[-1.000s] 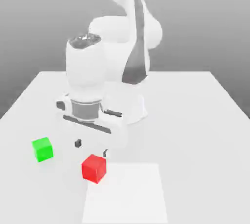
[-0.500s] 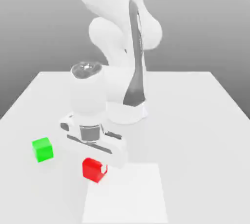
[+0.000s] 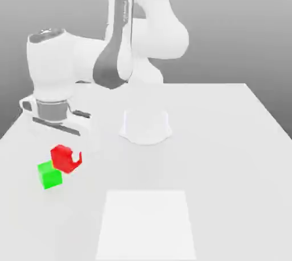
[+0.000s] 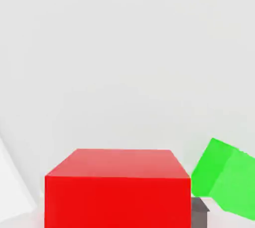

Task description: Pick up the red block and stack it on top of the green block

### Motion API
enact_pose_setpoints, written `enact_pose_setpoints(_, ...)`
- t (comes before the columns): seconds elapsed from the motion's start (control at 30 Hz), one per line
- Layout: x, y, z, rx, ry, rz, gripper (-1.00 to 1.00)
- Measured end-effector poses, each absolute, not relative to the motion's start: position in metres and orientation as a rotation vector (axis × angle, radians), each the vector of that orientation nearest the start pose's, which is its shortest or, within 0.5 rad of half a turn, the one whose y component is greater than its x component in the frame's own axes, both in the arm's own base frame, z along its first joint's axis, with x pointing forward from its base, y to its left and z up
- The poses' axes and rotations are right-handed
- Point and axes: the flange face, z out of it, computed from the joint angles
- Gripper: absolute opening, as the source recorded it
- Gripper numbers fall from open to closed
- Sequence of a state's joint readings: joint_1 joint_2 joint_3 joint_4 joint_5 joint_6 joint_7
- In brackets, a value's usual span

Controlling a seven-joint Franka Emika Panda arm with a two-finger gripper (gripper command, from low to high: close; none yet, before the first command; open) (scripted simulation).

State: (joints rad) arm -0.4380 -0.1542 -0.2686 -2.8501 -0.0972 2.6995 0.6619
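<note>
Gripper (image 3: pixel 67 159) fingers are clamping the small matte bright red cube (image 3: pixel 64 158), holding it lifted just above and beside the small matte green cube (image 3: pixel 50 175) on the white table (image 3: pixel 228 157).

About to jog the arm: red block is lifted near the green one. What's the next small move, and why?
Probably shift a little further toward the green block before lowering: the gripper holds the red block raised, overlapping the green block's upper corner rather than centred over it.
</note>
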Motion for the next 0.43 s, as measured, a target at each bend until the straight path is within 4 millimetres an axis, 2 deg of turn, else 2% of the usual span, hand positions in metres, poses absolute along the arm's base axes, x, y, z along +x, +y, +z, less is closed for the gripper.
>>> enact_pose_setpoints(0.1, 0.254, -0.256, 0.242, -2.523, 1.871, 0.0, -1.0)
enact_pose_setpoints(0.3, 0.249, -0.263, 0.193, -2.524, 1.868, 0.001, -1.0)
enact_pose_setpoints(0.33, 0.249, -0.262, 0.185, -2.526, 1.866, 0.001, 1.0)
enact_pose_setpoints(0.43, 0.249, -0.262, 0.185, -2.526, 1.865, 0.001, 1.0)
